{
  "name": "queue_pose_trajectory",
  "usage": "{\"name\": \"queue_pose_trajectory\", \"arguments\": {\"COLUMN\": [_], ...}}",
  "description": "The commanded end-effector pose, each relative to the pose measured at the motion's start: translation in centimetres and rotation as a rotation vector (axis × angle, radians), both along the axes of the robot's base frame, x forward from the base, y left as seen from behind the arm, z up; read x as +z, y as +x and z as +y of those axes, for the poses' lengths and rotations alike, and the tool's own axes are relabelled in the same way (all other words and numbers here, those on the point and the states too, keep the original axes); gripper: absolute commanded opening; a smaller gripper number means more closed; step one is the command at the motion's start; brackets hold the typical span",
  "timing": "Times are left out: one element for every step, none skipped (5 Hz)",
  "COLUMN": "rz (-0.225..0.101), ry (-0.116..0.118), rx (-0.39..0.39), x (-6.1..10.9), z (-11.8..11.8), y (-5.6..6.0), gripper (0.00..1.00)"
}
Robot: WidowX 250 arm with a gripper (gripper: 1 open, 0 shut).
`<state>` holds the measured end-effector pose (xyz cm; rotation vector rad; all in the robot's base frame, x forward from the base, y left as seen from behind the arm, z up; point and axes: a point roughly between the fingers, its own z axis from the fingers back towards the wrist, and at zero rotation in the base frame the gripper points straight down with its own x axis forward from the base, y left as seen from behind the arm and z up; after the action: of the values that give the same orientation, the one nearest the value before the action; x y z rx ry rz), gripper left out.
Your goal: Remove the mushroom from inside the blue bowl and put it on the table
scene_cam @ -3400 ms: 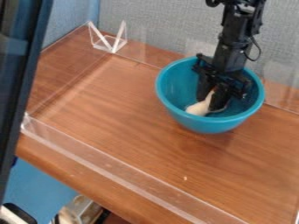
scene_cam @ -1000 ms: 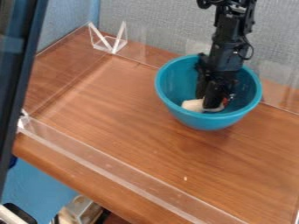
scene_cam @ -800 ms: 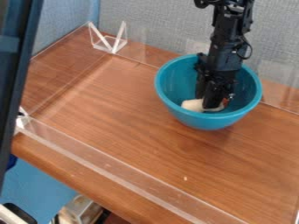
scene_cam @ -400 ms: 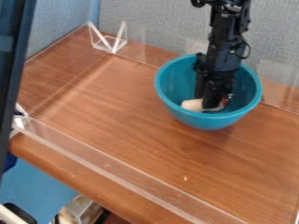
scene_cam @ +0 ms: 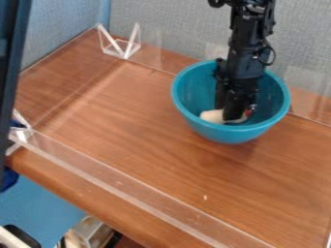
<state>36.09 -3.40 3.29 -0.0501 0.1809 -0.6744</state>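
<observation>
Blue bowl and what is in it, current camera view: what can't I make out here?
- Mushroom: the pale stem shows, but its cap is hidden behind the gripper.
- Gripper: dark fingers merge at this size, so whether they grip the mushroom is unclear.
- Blue bowl: the arm covers part of the inside.
- Robot arm: upper part cut off by the top edge.
- Objects at the bottom left: cut off by the bottom edge, too small to name.

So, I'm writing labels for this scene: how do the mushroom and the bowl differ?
The mushroom shows a cream-white stem, whereas the blue bowl is turquoise-blue. The mushroom is much smaller than the blue bowl. The mushroom lies inside, while the blue bowl stands upright on the table, open side up.
</observation>
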Motion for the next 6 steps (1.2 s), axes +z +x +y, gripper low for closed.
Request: {"name": "queue_pose_trajectory", "arguments": {"rz": [0.029,0.021,0.015,0.013,0.010,0.007], "ry": [-0.001,-0.004,-0.005,-0.003,-0.001,0.000], "rx": [0.030,0.038,0.044,0.052,0.059,0.067], "x": [-0.1,0.5,0.8,1.0,1.1,1.3], "z": [1.3,1.4,1.5,1.5,1.6,1.7], "y": [-0.9,-1.1,-1.3,-1.4,-1.6,-1.7], "gripper": [0.00,0.00,0.00,0.00,0.00,0.00]}}
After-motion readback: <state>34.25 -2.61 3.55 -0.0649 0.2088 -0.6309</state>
